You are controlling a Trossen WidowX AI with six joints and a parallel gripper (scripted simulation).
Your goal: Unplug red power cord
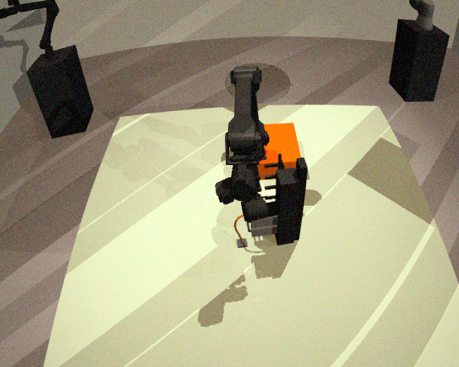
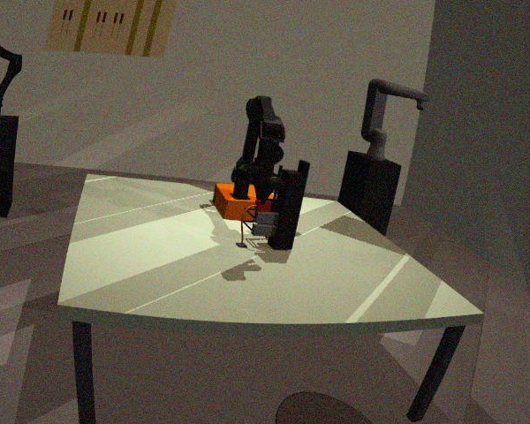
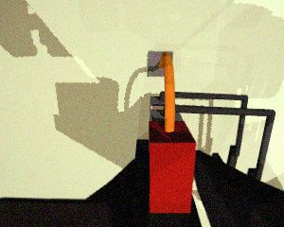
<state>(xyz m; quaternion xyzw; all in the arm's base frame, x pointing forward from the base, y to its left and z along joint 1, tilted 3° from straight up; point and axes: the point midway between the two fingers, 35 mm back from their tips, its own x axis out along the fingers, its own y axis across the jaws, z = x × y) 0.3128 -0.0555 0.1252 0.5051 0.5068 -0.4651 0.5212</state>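
Wrist view: one hand (image 3: 172,189) clamped narrowly on one red plug (image 3: 172,171) trailing one orange cord (image 3: 168,90).
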